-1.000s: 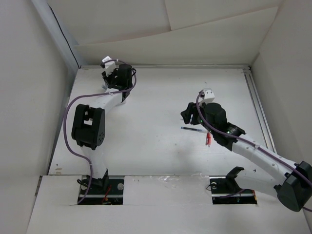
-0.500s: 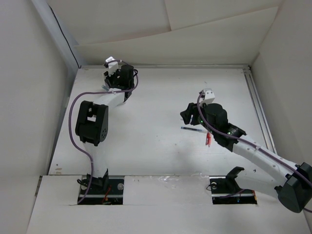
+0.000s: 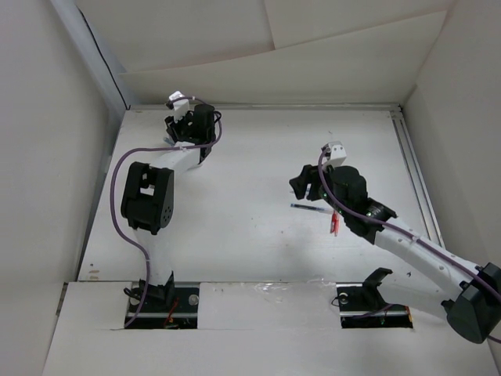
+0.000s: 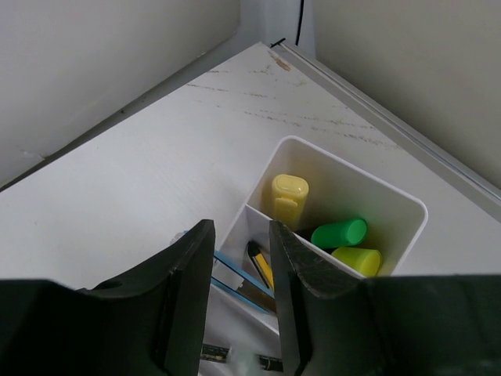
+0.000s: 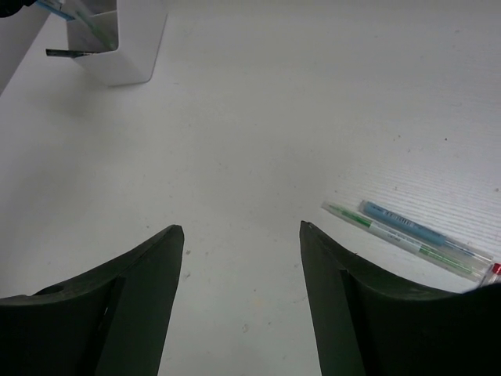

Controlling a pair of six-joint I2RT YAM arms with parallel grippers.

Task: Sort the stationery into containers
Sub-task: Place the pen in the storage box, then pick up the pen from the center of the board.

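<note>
The white container stands at the table's back left, under my left gripper. Its far compartment holds two yellow pieces and a green piece. In the middle compartment lie a blue pen and a yellow-and-black pen. My left gripper hovers just above them, jaws slightly apart, gripping nothing. My right gripper is open over bare table at mid right. Beside it lie a green-tipped clear pen, a blue pen and a red pen.
Pale walls close in the table on the left, back and right. A metal rail runs along the right edge. The container sits far off at the top left in the right wrist view.
My left gripper's jaws have parted over the container's middle compartment. The left arm's elbow shifted slightly a second ago. The right arm has hardly moved.
</note>
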